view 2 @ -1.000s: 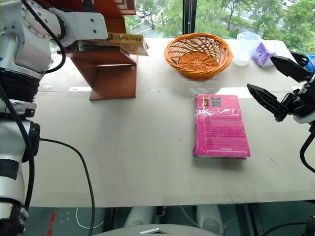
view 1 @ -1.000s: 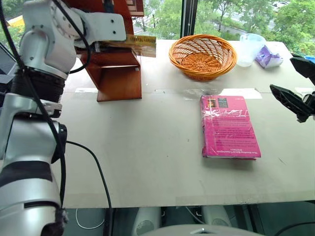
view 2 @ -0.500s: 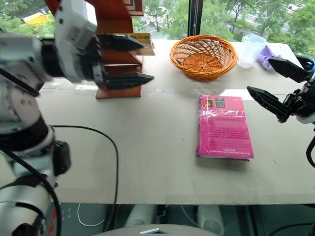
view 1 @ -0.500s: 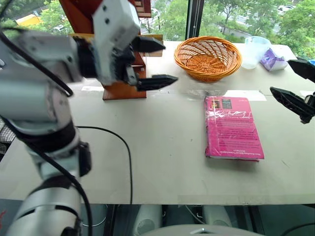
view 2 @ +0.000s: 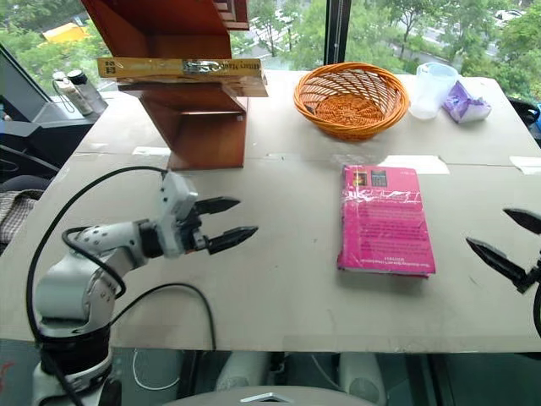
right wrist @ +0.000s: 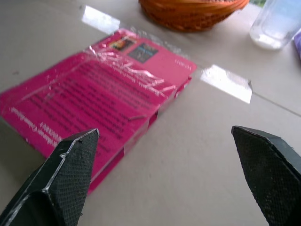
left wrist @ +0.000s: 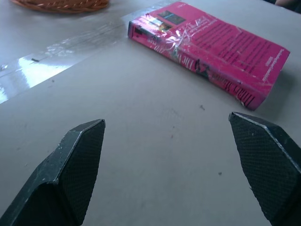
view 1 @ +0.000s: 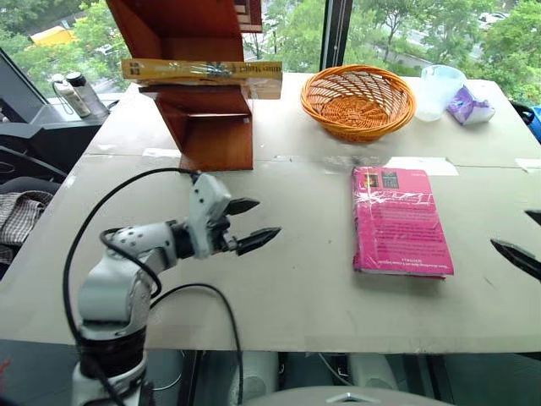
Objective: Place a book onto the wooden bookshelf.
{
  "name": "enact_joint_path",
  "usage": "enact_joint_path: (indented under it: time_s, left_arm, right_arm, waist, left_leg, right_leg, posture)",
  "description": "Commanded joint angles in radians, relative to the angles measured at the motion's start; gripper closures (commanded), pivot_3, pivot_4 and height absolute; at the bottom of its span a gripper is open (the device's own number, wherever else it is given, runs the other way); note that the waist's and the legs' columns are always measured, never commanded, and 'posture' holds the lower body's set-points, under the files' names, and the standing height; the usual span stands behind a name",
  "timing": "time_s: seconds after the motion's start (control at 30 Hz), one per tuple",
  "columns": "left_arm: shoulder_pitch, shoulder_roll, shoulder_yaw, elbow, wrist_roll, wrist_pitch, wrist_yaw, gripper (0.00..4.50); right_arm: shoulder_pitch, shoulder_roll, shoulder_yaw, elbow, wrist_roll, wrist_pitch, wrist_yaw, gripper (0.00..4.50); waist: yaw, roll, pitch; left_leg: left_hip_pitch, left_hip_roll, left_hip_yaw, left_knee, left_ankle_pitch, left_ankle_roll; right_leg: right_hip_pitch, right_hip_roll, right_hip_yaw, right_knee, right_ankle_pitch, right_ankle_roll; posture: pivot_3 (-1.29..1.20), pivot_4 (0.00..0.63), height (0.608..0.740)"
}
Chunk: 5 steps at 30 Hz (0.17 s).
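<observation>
The book lies flat on a board of the wooden bookshelf, its yellow-gold spine facing out and one end jutting past the shelf's side toward the wicker basket. Nothing grips it, so the placing looks done, or nearly so. The step in hand reads as clearing away and settling: the arms do best by keeping low and wide of the shelf, so that no link clips the overhanging end and tips the book off its board.

The left gripper hovers above the table in front of the shelf, fingers spread wide and empty. The right gripper hangs at the table's right edge, likewise wide and empty. Between them lies the pink book, flat and wrapped in clear film. To the right of the basket stand a clear plastic cup and a purple packet, well apart from the shelf.
</observation>
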Motion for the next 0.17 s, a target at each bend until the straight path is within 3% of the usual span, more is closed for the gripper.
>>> enact_joint_path:
  time_s: [0.03,0.17]
  left_arm:
    - [0.083,0.063,0.054,0.037,-0.035,-0.085,-0.034,0.17]
    - [0.122,0.108,0.057,0.076,-0.061,-0.123,-0.028,0.17]
  right_arm:
    - [0.056,0.01,-0.109,0.021,-0.027,-0.022,0.023,0.0]
    - [0.072,0.013,-0.121,0.001,-0.012,0.001,0.022,0.0]
  waist:
    - [-0.002,0.002,-0.001]
    - [-0.003,0.002,-0.001]
  left_leg:
    - [0.0,0.0,0.0,0.0,0.0,0.0]
    - [0.0,0.0,-0.001,0.0,-0.001,-0.001]
  right_leg:
    - [0.0,-0.001,0.0,0.0,0.0,0.0]
    - [0.0,-0.004,0.001,-0.001,0.0,0.0]
  posture:
    - [0.0,0.15,0.733]
    - [0.0,0.15,0.733]
